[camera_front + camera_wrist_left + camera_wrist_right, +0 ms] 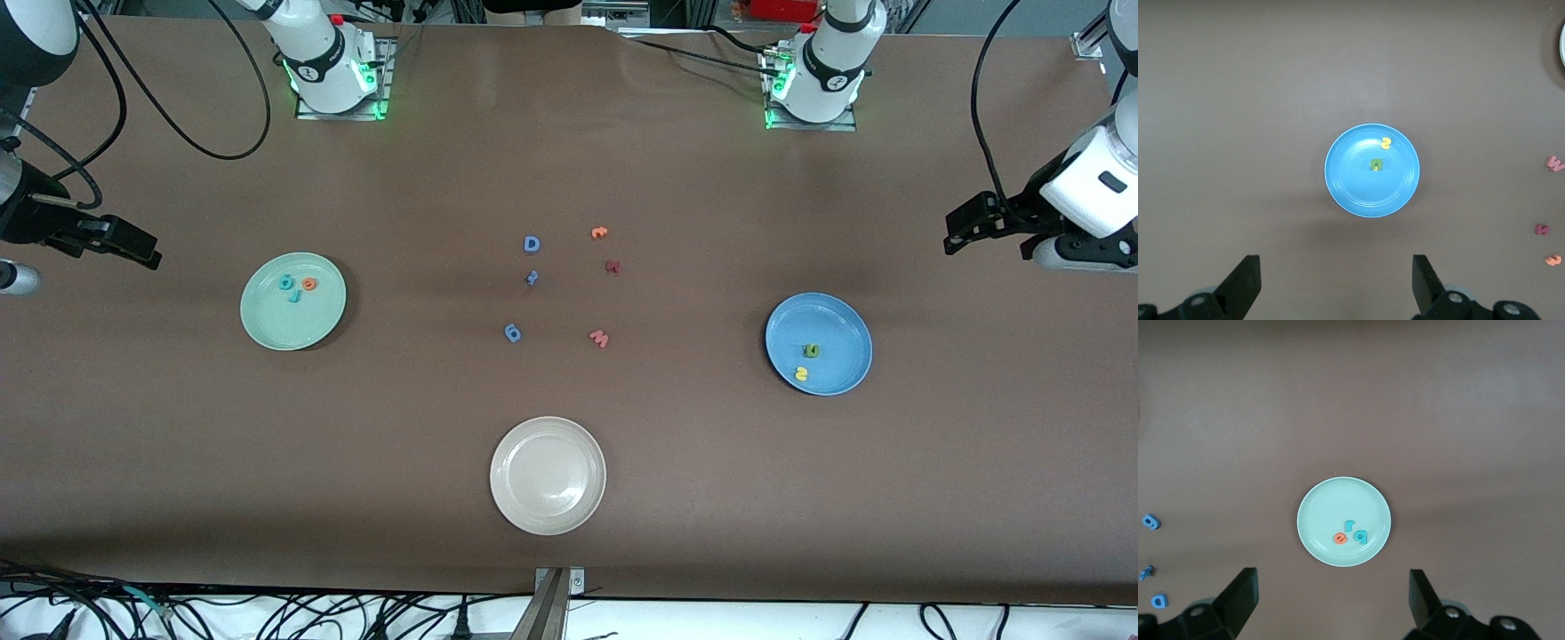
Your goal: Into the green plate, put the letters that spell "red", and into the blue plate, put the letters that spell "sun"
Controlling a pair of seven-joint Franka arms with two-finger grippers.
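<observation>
Front view: the green plate (pixel 262 324), toward the right arm's end, is seen holding teal "r" (pixel 294 296), orange "e" (pixel 308 284), teal "d" (pixel 286 283); the blue plate (pixel 840 320) holds olive "n" (pixel 812 351) and a yellow letter (pixel 802 374); both the left gripper (pixel 1336 283) and the right gripper (pixel 1333 600) are held aloft, empty, fingers spread wide.

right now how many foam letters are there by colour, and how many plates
Teal letters: 2, on the green plate
Orange letters: 2, one on the green plate, one loose
Yellow letters: 1, on the blue plate
Olive-green letters: 1, on the blue plate
Blue letters: 3, loose mid-table
Dark red letters: 1
Pink letters: 1
Letters total: 11
Plates: 3, counting the cream-white plate
</observation>
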